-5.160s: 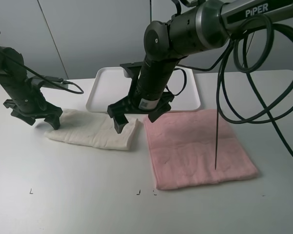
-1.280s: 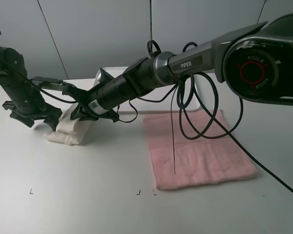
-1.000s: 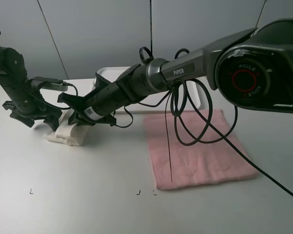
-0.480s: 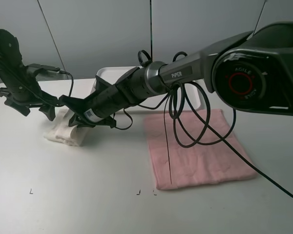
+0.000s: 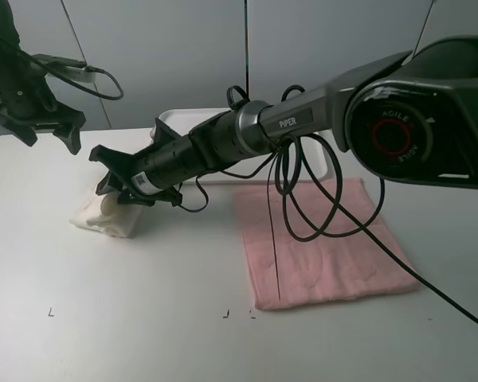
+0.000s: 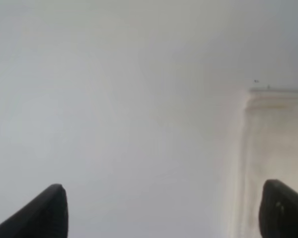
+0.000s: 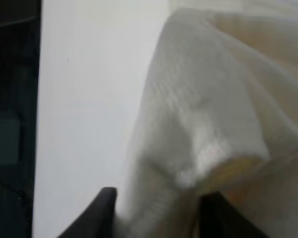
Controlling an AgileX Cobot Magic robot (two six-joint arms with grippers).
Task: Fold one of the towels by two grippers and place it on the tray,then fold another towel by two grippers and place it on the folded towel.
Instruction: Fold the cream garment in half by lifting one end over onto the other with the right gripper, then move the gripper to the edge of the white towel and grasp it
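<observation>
Cream towel (image 5: 95,219) lies folded near the left edge of the table (image 5: 143,318). Right gripper (image 5: 111,187) straddles the fold (grip unclear); left gripper (image 5: 48,139) hangs high, jaws apart. Next, probably: the right one sets it down and opens.

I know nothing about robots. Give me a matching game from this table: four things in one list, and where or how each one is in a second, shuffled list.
Things:
1. cream terry cloth towel
2. light pink terry cloth towel
3. flat white plastic tray
4. black left gripper

Places or states:
A. up above the table, open
B. spread flat, table's right side
C. bunched up, table's left side
D. at the back, partly behind the arm

Pairs: 1-C, 2-B, 3-D, 4-A
</observation>
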